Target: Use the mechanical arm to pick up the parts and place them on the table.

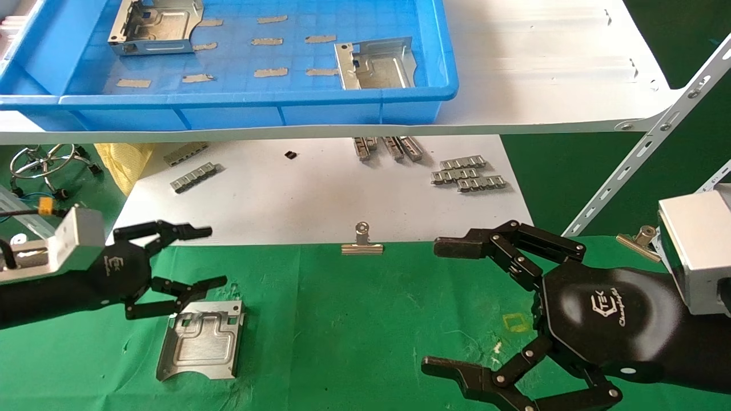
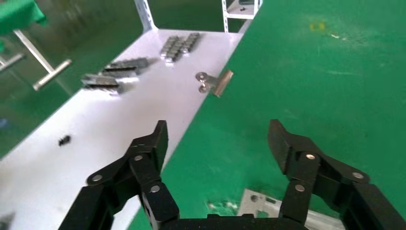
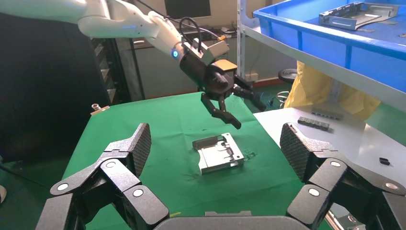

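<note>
The left hand (image 1: 188,260) hangs over the green table (image 1: 342,319) with its fingers spread wide and empty, just above a metal tray (image 1: 201,340) lying flat on the cloth. Two more trays (image 1: 155,25) sit in the blue bin (image 1: 228,103) on the shelf above. The right hand (image 1: 442,308) hovers low over the cloth, jaws wide, holding nothing.

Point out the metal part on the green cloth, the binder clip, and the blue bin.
metal part (image 1: 201,341): head view, its grooved flat middle.
binder clip (image 1: 362,246): head view, its steel body at the cloth's edge.
blue bin (image 1: 228,101): head view, its front rim.
</note>
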